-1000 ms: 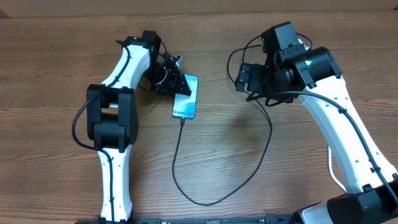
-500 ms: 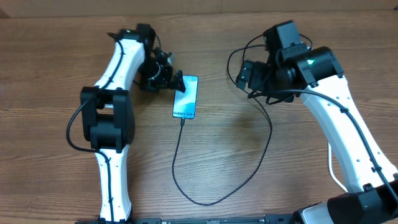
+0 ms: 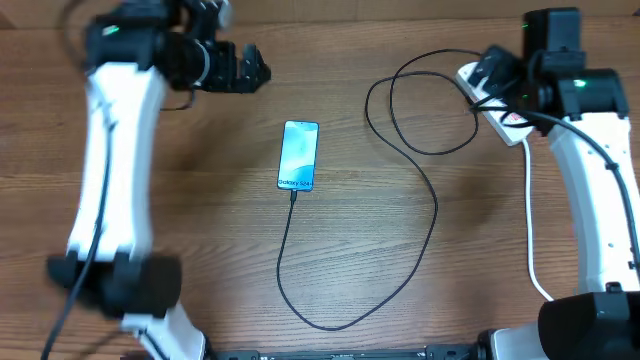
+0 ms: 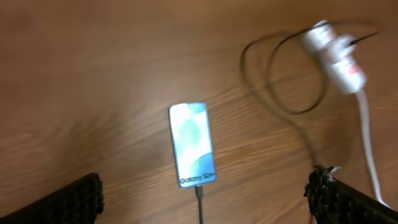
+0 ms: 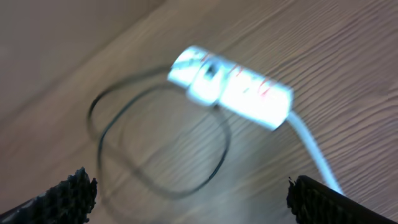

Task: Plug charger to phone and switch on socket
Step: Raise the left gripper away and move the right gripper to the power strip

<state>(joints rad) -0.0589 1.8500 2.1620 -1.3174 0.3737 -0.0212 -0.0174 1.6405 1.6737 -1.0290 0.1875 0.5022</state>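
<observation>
The phone [image 3: 299, 155] lies flat mid-table with its "Galaxy S24" end toward me. It also shows in the left wrist view [image 4: 193, 152]. The charger cable [image 3: 435, 215] has its small tip in the phone's near end [image 4: 199, 193], loops across the wood, and ends in a white plug [image 5: 208, 78] sitting in the socket [image 3: 510, 125]. The socket also shows in the right wrist view [image 5: 249, 93]. My left gripper [image 3: 250, 72] is open and empty, raised to the upper left of the phone. My right gripper [image 3: 490, 75] is open and empty, above the socket's left end.
The socket's thick white cord [image 3: 530, 230] runs down the right side toward the front edge. The black cable forms a round loop [image 3: 420, 100] left of the socket and a long bend [image 3: 320, 325] near the front edge.
My left gripper has left the phone and risen up and to the left. My right gripper has moved right and back, uncovering the socket. The phone and cable have stayed put.
</observation>
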